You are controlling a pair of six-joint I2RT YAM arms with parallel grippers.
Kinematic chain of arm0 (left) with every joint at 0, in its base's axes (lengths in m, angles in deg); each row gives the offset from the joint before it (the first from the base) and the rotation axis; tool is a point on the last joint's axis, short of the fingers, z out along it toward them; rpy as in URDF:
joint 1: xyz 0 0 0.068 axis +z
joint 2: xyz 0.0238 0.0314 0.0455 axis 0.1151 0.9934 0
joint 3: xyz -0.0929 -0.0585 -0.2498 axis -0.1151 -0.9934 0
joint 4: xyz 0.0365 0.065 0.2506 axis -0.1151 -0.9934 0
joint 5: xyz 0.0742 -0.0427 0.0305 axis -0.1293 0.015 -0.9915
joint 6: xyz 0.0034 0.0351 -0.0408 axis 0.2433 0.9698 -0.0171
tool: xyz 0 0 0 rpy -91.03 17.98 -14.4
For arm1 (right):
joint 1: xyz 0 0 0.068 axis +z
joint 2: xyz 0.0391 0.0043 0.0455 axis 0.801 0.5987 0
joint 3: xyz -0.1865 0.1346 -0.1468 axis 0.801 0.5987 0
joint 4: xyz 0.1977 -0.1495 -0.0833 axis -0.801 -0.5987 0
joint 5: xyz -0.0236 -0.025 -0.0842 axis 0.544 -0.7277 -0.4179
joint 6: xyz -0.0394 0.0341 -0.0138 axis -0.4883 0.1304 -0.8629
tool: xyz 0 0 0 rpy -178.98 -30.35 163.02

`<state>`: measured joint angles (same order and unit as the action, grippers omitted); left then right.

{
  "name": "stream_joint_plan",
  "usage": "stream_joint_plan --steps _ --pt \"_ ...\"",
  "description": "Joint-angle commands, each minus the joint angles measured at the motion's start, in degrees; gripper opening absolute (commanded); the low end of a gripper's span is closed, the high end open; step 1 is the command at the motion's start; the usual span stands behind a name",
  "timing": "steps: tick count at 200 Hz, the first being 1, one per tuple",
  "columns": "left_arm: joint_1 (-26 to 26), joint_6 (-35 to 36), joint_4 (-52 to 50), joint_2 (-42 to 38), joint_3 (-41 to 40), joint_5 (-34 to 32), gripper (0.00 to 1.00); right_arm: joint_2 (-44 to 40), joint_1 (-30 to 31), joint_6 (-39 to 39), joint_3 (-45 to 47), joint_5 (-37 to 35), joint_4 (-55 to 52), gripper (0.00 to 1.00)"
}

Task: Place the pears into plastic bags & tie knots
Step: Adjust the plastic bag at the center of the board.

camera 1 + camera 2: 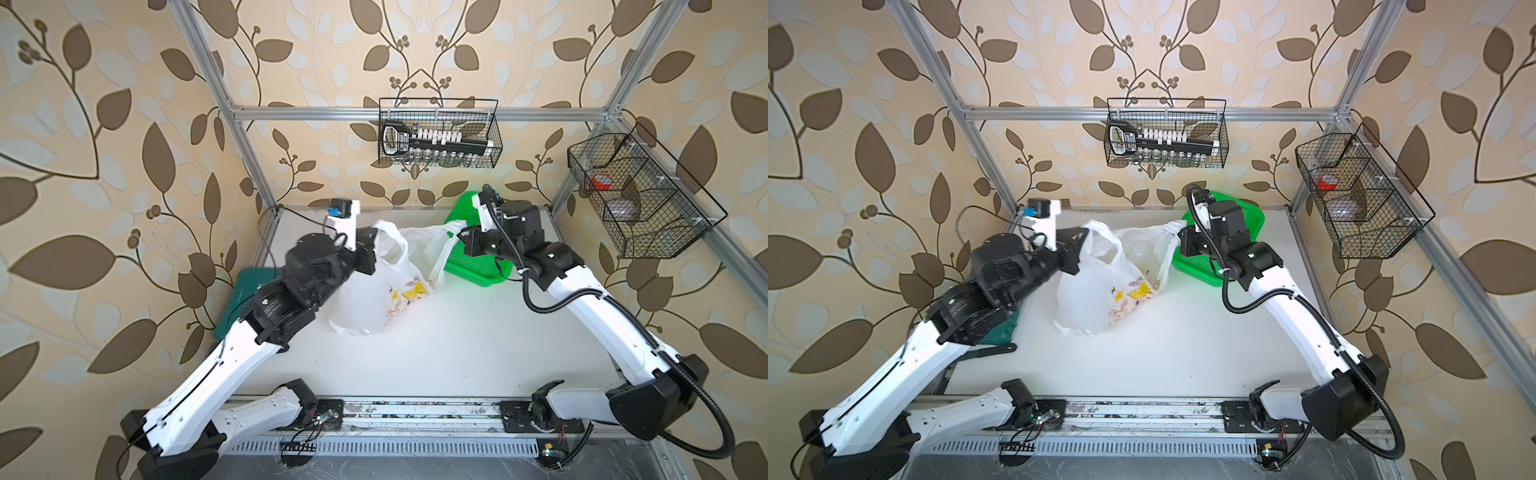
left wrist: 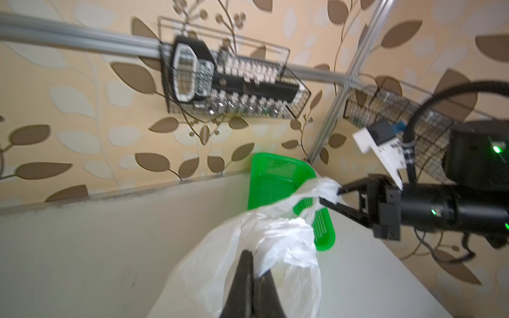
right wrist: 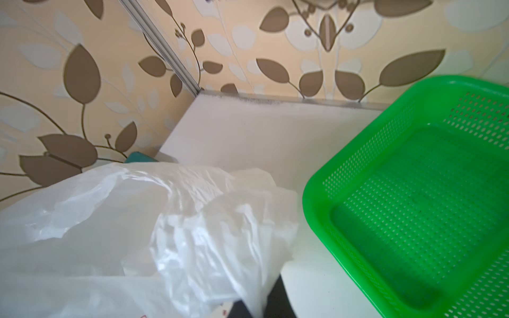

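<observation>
Bag (image 1: 365, 299) left of basket (image 1: 473, 266)

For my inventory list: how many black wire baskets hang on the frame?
2. One wire basket hangs on the back rail and holds a black-and-white device. The other wire basket hangs on the right side rail, with something red inside. None seems hidden.

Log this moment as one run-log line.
phase: gathering handles | left end effector: shut on plastic bag handle | right end effector: shut on other handle | knot: not tied | green basket: empty
</observation>
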<state>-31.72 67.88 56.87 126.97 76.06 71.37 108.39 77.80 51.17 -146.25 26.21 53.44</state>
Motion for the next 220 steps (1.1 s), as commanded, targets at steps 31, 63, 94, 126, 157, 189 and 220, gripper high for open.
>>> stream_joint_plan --steps 31,63,94,126,157,189,220 --pt "5.6 -0.1 -0.2 5.8 2.4 7.1 0.0 -6.1 1.8 2.9 -6.7 -3.4 -11.8 0.0" --pt "11.2 -0.7 -0.6 7.8 4.0 10.4 0.0 -7.8 1.8 2.9 -11.9 -6.0 -15.6 0.0" --pt "17.2 -2.0 1.3 8.5 0.8 14.4 0.0 -8.1 1.8 4.4 -7.1 -5.1 -14.2 0.0" --pt "21.5 -4.9 8.7 6.5 -5.8 24.1 0.0 -8.7 1.8 4.8 1.6 -5.8 -11.6 0.1" --pt "21.5 -7.0 14.3 5.0 -8.1 30.8 0.0 -10.1 1.8 4.0 -2.1 -7.5 -13.9 0.6" --pt "21.5 -10.0 20.2 4.9 -9.5 36.4 0.0 -12.0 1.9 3.5 -11.3 -8.2 -16.4 0.66" --pt "21.5 -11.6 22.0 6.3 -8.4 40.8 0.0 -7.4 4.7 2.8 -18.9 -1.7 -15.1 0.67"
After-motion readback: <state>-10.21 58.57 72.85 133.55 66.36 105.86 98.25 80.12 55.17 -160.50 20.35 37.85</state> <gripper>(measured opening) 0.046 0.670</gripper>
